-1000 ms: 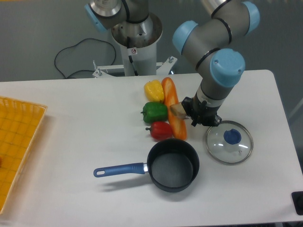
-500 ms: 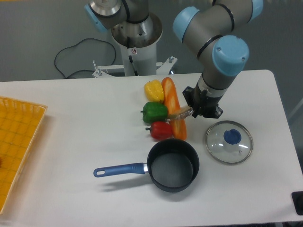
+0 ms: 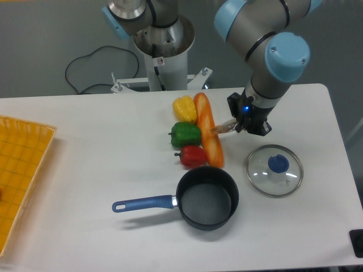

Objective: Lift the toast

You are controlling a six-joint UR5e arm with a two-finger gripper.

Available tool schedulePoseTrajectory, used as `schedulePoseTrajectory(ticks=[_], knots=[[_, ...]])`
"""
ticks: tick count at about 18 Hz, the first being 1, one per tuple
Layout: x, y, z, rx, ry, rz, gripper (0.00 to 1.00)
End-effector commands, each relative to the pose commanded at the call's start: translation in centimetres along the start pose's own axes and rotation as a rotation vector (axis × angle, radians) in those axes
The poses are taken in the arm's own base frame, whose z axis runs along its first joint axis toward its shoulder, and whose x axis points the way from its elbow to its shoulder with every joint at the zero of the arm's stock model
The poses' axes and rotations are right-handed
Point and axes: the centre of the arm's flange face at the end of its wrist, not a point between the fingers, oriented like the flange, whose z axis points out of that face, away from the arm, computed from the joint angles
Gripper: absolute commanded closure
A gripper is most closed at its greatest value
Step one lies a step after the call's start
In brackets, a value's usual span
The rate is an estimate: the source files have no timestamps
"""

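Hand (image 3: 237, 126) grips toast (image 3: 223, 128) edge-on above loaf (image 3: 208, 137).

A broad white table with rounded corners (image 3: 85, 164) fills most of the view under even, soft light. Behind it lies a plain grey floor (image 3: 45, 39), where a thin black cable (image 3: 85, 65) loops near the table's far edge.
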Motion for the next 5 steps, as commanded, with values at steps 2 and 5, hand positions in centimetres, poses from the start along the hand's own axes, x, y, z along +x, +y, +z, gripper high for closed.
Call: schedulePoseTrajectory(ticks=[2, 5], knots=[[0.01, 0.0, -0.04, 0.0, 0.002, 0.015, 1.0], [0.02, -0.3, -0.16, 0.003, 0.006, 0.045, 1.0]])
